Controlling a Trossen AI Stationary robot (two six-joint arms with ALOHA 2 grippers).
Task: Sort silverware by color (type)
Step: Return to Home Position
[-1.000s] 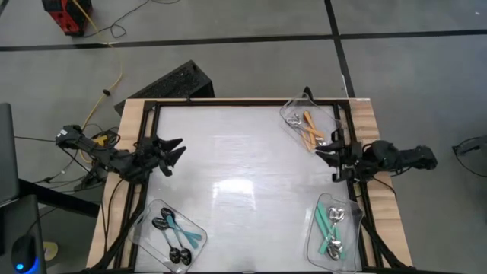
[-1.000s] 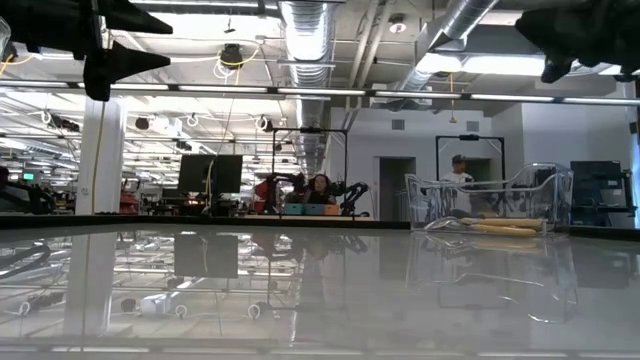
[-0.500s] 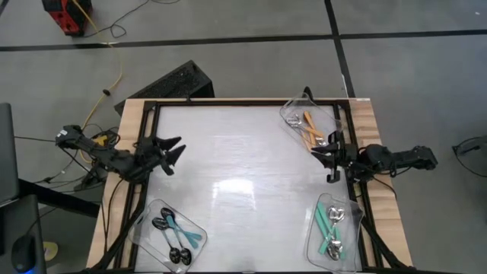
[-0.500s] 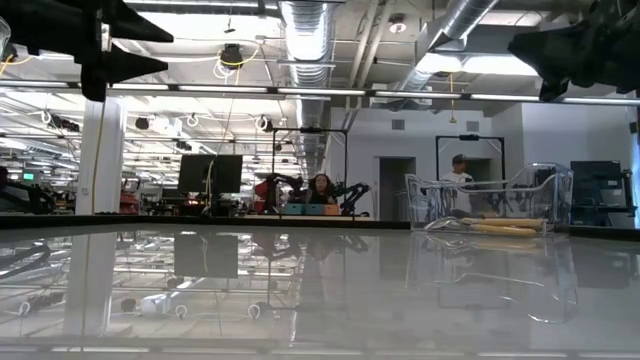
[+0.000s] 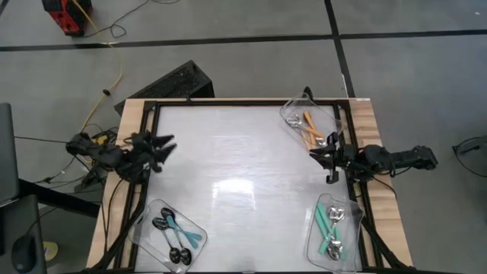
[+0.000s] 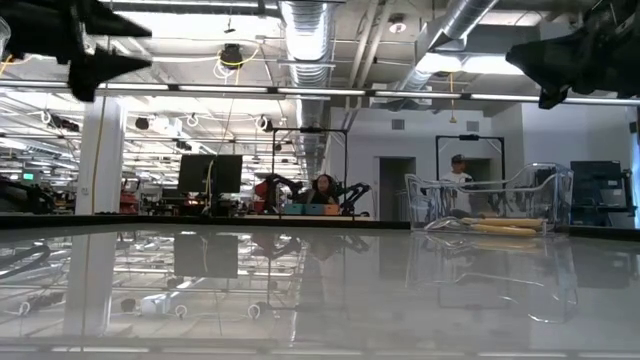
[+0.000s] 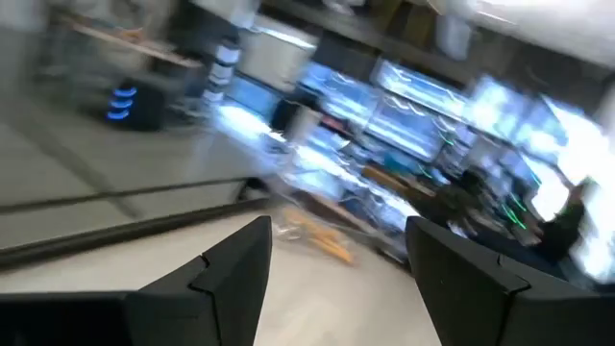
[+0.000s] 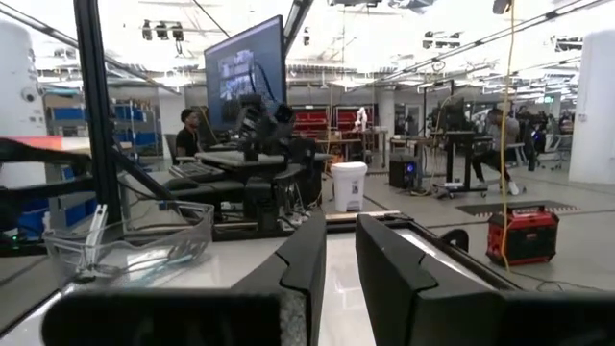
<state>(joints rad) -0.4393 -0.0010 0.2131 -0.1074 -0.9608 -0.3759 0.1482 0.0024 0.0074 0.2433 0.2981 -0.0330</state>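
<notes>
While both arms hang over the table (image 5: 228, 152) edges with nothing in their grip, the spoons lie sorted in three clear trays. The left gripper (image 5: 163, 144) is above the left edge, its fingers (image 7: 240, 269) spread wide with an empty gap between them. The right gripper (image 5: 316, 156) is above the right edge, its fingers (image 8: 307, 259) drawn close with only a slim empty gap. Orange spoons (image 5: 310, 129) lie in the tray (image 5: 293, 110) at the high view's top right, just beside the right gripper. Green spoons (image 5: 329, 222) fill the tray at the bottom right. Blue spoons (image 5: 173, 230) lie in the tray at the bottom left, well apart from the left gripper.
</notes>
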